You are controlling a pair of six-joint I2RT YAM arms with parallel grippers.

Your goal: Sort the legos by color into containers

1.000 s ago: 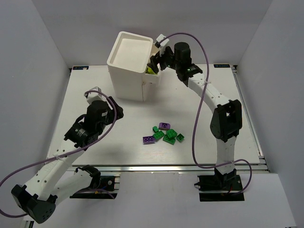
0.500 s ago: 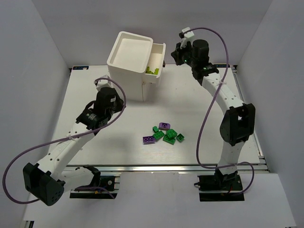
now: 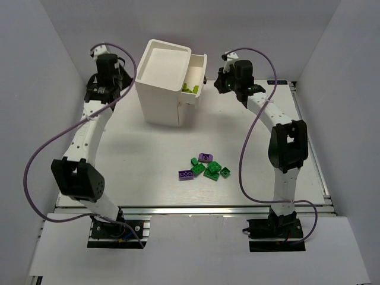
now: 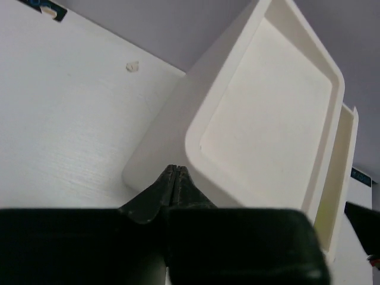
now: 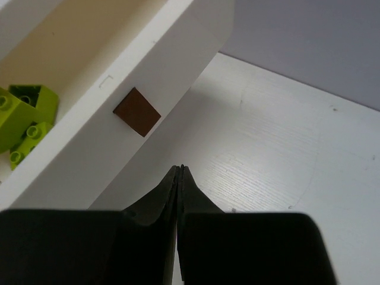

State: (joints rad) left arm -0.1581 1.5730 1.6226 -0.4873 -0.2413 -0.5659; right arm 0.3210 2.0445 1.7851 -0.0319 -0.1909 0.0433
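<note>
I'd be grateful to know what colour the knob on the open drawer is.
Dark brown; the knob shows best in the right wrist view.

White links [image 3: 89, 133], black joints [image 3: 285, 148], purple cables [image 3: 241, 175]; left tool [image 4: 175, 172], right tool [image 5: 180, 170] black.

My pincer [image 4: 174, 175] points ahead with its two dark fingers [image 4: 148, 205] pressed flat together, tip to tip, nothing between them. Just past the tips stands the white cabinet [image 4: 166, 136], slanting across my view, one rounded corner right behind my fingertips. Whether I touch it I cannot tell. Its top is a shallow sunken panel inside a raised rim. On its far right side a drawer [image 4: 343, 160] sticks out, yellowish inside. To the left lies the white table [image 4: 65, 119], with a small pale fleck [image 4: 132, 66] near the grey wall [image 4: 178, 24].
</note>
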